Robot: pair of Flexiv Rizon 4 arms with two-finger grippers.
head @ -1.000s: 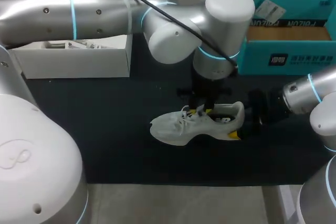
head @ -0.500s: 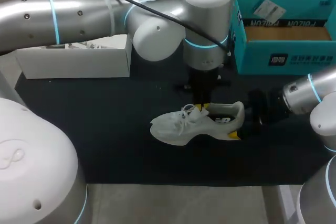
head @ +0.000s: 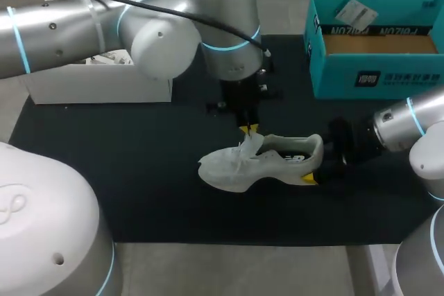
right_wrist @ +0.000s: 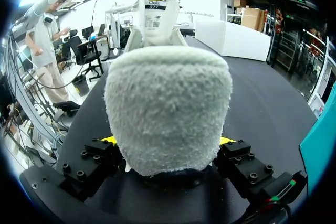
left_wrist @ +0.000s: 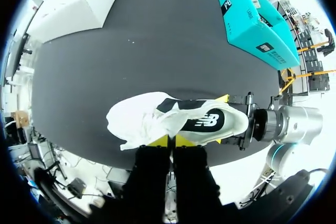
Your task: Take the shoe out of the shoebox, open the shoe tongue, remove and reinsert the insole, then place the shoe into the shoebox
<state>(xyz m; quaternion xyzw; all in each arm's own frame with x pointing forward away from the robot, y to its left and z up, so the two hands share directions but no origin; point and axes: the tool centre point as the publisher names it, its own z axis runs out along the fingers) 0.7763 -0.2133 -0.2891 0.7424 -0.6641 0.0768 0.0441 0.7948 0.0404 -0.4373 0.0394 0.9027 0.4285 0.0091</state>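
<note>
White shoe (head: pixel 263 161) lies on the dark table (head: pixel 104 171), its long axis across us, with the front toward our left. Our right tool (head: pixel 320 159) is clamped on the heel (right_wrist: pixel 168 108). Our left tool (head: pixel 248 129), nearer the middle, pinches the tongue (head: pixel 248 145) from above. The shoebox (head: pixel 374 77) stands well apart behind, with free room between.

Shoe (head: pixel 260 163) sits mid-mat (head: pixel 139 171). Shoebox (head: pixel 374 77) is at its 2 o'clock, other box (head: pixel 97 91) at 10. Left gripper (head: pixel 248 129) pinches the tongue (head: pixel 251 145) at 12, right gripper (head: pixel 319 166) clamps the heel at 3.
</note>
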